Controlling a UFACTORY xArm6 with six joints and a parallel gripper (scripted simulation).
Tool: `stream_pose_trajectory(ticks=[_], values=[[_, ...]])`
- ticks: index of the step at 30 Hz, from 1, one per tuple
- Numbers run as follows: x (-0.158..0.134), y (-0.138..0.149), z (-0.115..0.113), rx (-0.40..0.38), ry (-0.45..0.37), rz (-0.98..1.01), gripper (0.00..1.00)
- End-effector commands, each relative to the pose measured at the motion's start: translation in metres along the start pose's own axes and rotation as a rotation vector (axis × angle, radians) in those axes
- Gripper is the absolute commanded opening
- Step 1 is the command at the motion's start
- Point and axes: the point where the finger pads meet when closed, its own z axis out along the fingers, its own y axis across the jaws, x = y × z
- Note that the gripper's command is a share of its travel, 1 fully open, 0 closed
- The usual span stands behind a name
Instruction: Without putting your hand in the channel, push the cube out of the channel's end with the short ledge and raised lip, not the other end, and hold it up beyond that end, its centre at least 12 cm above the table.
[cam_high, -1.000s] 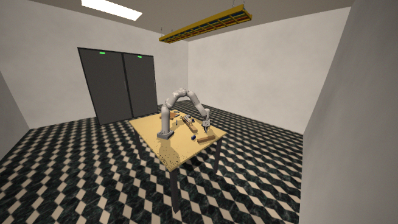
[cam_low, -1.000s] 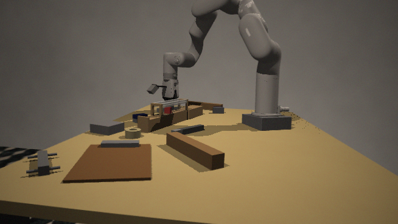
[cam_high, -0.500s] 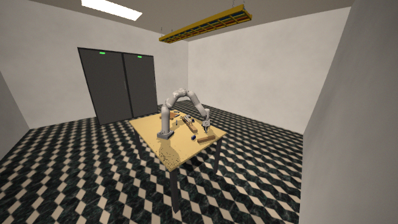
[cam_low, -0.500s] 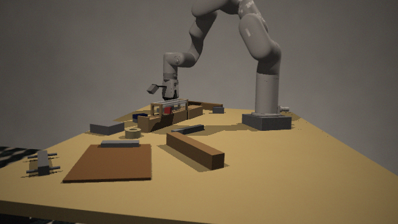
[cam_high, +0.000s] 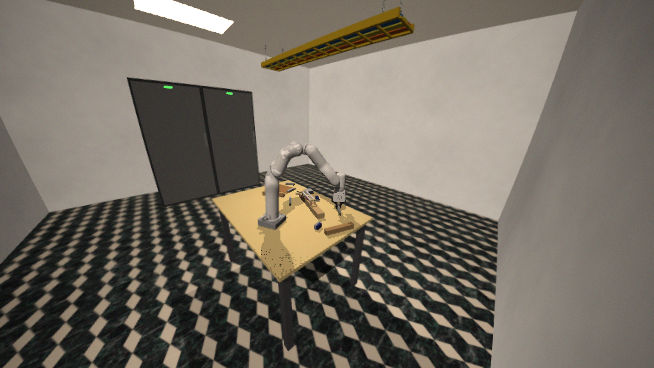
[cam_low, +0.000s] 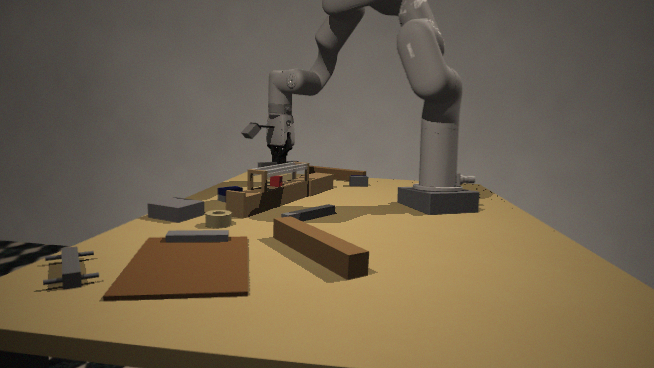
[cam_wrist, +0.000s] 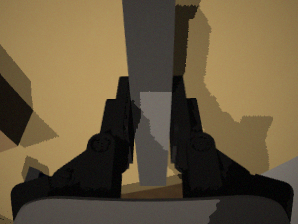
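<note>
The wooden channel (cam_low: 280, 190) lies on the table under a barred roof frame. The red cube (cam_low: 276, 181) sits inside it, near the middle. My gripper (cam_low: 279, 156) hangs low just behind the channel's far side and outside it. In the wrist view the gripper (cam_wrist: 152, 86) is shut on a long grey stick (cam_wrist: 149, 30), which reaches forward from the fingers just over the table top. In the top view the gripper (cam_high: 339, 205) is to the right of the channel (cam_high: 311, 202). I cannot tell from here which end has the ledge and lip.
A brown beam (cam_low: 320, 246), a flat brown board (cam_low: 182, 267), a dark bar (cam_low: 309, 212), a tape ring (cam_low: 218, 218), grey blocks (cam_low: 175, 208), a blue block (cam_low: 229, 188) and a grey piece with rods (cam_low: 70, 267) lie in front of the channel. The arm's base (cam_low: 438, 199) stands at the right.
</note>
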Motion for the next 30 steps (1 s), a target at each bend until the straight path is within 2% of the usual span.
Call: stream_pose_trajectory(ticks=[1, 5, 19, 21, 25, 26, 28, 29, 30], values=[[0.0, 0.001, -0.053, -0.007, 0.002, 0.0, 0.0], [0.0, 0.001, -0.068, -0.007, 0.002, 0.0, 0.0], [0.001, -0.002, -0.069, -0.007, 0.002, -0.008, 0.0], [0.002, -0.019, -0.072, -0.007, 0.001, -0.05, 0.0], [0.003, -0.086, -0.075, -0.007, 0.001, -0.23, 0.0], [0.002, -0.096, -0.074, -0.007, 0.0, -0.28, 0.0], [0.002, -0.096, -0.074, -0.007, 0.0, -0.28, 0.0], [0.001, -0.13, -0.072, -0.007, 0.0, -0.324, 0.0], [-0.001, -0.139, -0.07, -0.007, 0.0, -0.36, 0.0]])
